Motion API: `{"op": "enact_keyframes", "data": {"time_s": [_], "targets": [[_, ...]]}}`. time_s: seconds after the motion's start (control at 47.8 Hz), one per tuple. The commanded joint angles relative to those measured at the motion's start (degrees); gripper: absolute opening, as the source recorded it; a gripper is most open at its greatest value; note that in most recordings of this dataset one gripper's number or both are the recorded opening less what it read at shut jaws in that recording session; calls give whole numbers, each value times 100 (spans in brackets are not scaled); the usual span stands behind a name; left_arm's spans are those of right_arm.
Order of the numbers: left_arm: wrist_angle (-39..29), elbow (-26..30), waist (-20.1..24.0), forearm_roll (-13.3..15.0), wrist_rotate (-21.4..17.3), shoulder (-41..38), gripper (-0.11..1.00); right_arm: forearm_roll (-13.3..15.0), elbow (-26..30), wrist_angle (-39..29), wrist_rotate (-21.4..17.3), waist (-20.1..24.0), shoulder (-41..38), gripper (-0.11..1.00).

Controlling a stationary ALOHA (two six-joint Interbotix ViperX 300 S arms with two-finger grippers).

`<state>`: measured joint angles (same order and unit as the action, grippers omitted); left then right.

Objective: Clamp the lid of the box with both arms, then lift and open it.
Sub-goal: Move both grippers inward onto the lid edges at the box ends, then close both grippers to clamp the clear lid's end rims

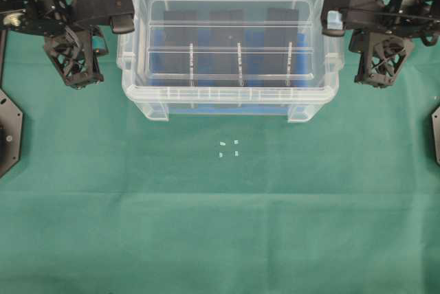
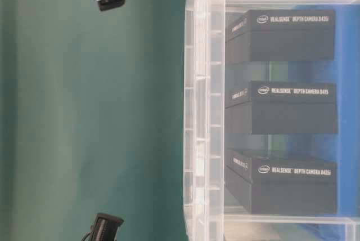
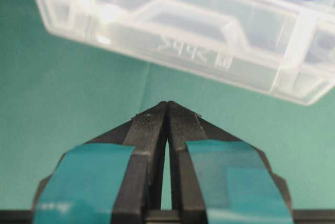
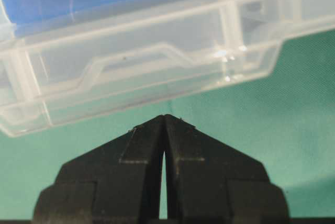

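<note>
Clear storage box (image 1: 230,98) at back-centre of counter (image 1: 220,225), long axis running left-right, lid (image 1: 231,40) seated flat on top. Three black RealSense camera cartons (image 2: 281,107) inside on blue floor. Green cloth covers counter; small white marks (image 1: 228,148) before box. Left pincer (image 3: 167,110) pressed together, empty, just beside box's left end. Right pincer (image 4: 165,122) likewise pressed together, empty, beside right end. Arm bases cut off by frame edges.

One clear box (image 1: 230,98) sits on the green cloth (image 1: 220,225) with one lid (image 1: 230,33) on it. Inside stand three black boxes (image 2: 281,35), each printed as a depth camera. Two robot arms flank it, one left gripper (image 3: 167,110) and one right gripper (image 4: 165,122). Four small white bits (image 1: 228,148) lie in front.
</note>
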<state>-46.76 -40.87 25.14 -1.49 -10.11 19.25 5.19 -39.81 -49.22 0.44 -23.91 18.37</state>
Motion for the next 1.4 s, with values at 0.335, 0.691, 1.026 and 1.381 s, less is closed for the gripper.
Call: {"op": "enact_keyframes", "data": {"time_s": [0.335,0.691,1.026,1.381], "targets": [[-88,466,18,35,-879,-369,1,-9,404,105,176,35,-255,0],[-193,615,18,35,-1169,-475,1,-9,466,220,229,97,-308,0],[-202,624,-18,44,-1143,-483,1,-9,466,220,290,97,-316,0],[-193,668,-88,44,-1134,-510,1,-9,527,246,299,149,-308,0]]}}
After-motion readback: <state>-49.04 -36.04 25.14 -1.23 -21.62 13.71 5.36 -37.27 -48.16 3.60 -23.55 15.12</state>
